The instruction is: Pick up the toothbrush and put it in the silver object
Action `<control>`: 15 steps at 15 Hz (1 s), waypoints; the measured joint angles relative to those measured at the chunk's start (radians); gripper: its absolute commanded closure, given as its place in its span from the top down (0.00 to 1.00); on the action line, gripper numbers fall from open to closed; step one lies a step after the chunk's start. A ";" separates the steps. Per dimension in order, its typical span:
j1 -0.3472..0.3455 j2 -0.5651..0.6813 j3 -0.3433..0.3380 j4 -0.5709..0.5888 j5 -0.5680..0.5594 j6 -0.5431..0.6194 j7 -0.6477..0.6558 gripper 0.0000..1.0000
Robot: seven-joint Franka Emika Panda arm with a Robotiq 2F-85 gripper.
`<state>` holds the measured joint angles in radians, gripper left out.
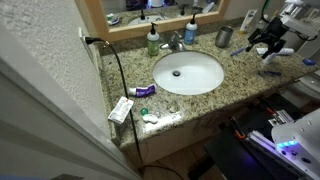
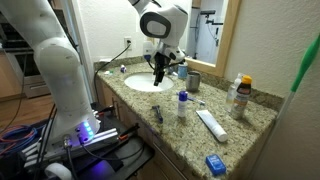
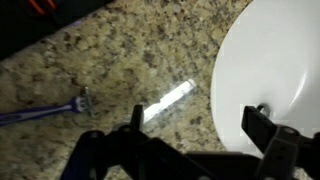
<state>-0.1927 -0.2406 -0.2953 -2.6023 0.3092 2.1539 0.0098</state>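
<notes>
Progress is nil so far: the toothbrush (image 3: 168, 100) lies flat on the granite tabletop (image 3: 120, 50), not yet grasped. In the wrist view it is a pale sliver just beside the rim of the white sink (image 3: 285, 60). The end effector (image 3: 198, 114) hangs above it with its fingers spread wide and holding nothing, the brush roughly between them. Left to do, by my reading: descend, close on it, lift, and carry it to the silver object (image 1: 224, 38), which stands upright near the tabletop's back edge, apart from the brush. A darker blue-purple razor (image 3: 45, 110) lies farther from the sink. In the first exterior view the toothbrush can be picked out to the right of the sink, set back from the tabletop's front edge. The cup's inside is not visible, and the wrist view is blurred.
</notes>
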 measured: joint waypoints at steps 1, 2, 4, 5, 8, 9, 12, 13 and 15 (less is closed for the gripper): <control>-0.033 -0.006 -0.023 -0.003 -0.005 -0.012 -0.002 1.00; -0.051 -0.013 -0.036 -0.005 -0.006 -0.019 -0.003 1.00; -0.057 -0.019 -0.038 -0.006 -0.006 -0.025 -0.001 1.00; -0.057 -0.016 -0.036 -0.003 -0.006 -0.025 0.011 1.00; -0.081 0.013 -0.045 0.041 0.000 -0.021 0.120 1.00; -0.101 0.022 -0.055 0.063 -0.005 -0.022 0.153 1.00; -0.169 0.034 -0.094 0.132 -0.028 -0.026 0.252 1.00; -0.184 0.036 -0.101 0.149 -0.030 -0.031 0.275 1.00; -0.191 0.037 -0.104 0.161 -0.030 -0.036 0.295 1.00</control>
<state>-0.3834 -0.2037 -0.3991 -2.4416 0.2791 2.1181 0.3049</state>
